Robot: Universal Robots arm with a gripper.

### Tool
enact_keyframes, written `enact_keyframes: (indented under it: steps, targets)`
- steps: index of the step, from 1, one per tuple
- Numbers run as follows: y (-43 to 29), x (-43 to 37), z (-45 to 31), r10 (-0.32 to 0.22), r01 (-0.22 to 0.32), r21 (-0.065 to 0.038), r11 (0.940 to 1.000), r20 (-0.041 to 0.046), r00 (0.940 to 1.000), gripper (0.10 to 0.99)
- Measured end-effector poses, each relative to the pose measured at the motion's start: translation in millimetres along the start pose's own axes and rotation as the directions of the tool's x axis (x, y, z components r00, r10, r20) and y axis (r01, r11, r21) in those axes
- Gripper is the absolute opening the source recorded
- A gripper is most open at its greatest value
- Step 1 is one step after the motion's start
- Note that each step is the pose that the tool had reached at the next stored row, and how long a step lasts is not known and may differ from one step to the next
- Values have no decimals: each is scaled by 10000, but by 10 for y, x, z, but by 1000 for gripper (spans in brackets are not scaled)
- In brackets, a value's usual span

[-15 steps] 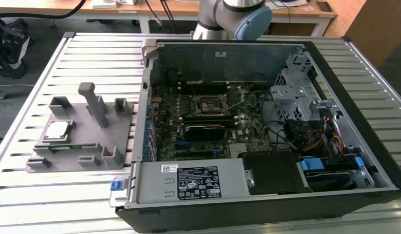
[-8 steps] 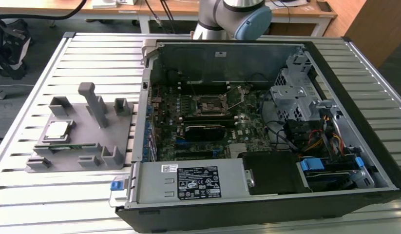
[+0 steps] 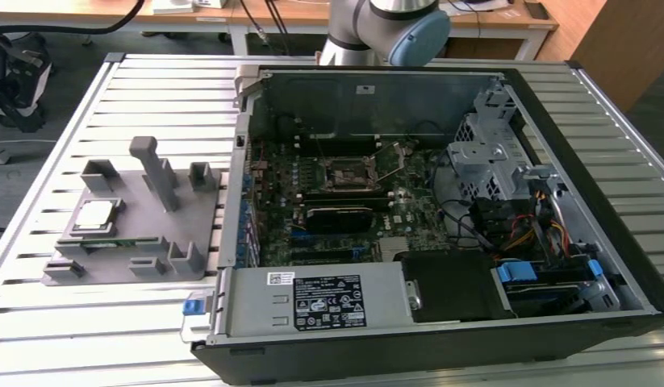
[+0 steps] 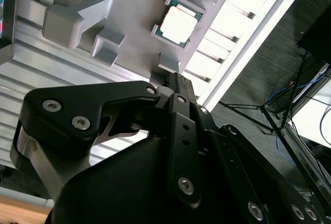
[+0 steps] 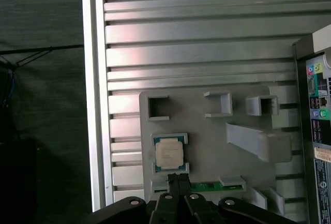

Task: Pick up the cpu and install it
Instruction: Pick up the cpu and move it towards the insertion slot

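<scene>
A: Cpu (image 3: 95, 214) loc?
B: Seated in grey fixture (image 3: 132, 226), metal top up, nr table (image 3: 160, 89) edge at the exterior view's left.
A: Claw (image 5: 176, 178)?
B: Fingers together, nothing held. Tips nr cpu in both wrist views, no contact seen.
A: Further right?
B: Open PC case (image 3: 364, 105); socket (image 3: 344, 173) approx mid-board.

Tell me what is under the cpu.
The cpu lies flat in a walled pocket of the grey fixture block, which rests on the slatted table. The pocket floor beneath the chip is covered by it and cannot be seen.
</scene>
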State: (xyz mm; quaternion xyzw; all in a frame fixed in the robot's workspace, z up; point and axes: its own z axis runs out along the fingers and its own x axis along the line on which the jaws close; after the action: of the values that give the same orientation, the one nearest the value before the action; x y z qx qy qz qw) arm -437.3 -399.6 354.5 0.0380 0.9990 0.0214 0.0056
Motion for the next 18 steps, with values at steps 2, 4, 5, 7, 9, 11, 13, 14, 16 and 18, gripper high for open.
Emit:
enact_keyframes:
  steps: [2, 4, 5, 7, 9, 11, 13, 14, 16, 18]
  targets:
    - [-3, 1, 81, 0, 0, -1, 10000, 1, 10000, 106]
    - [-4, 1, 88, 1, -1, -1, 10000, 1, 10000, 106]
    - [-4, 1, 92, 1, -1, 0, 10000, 0, 10000, 106]
    - [-4, 1, 99, 1, -1, 0, 10000, -1, 10000, 106]
    - [-4, 1, 105, 1, -1, 0, 10000, -1, 10000, 106]
    - [-5, 1, 109, 1, -1, 0, 10000, 0, 10000, 106]
    - [-5, 1, 113, 1, -1, 0, 10000, -1, 10000, 106]
    - [-5, 1, 116, 1, -1, 0, 10000, 0, 10000, 106]
    - [-5, 2, 120, 1, -1, 0, 10000, 0, 10000, 106]
    - [-5, 1, 124, 1, -1, 1, 10000, -1, 10000, 106]
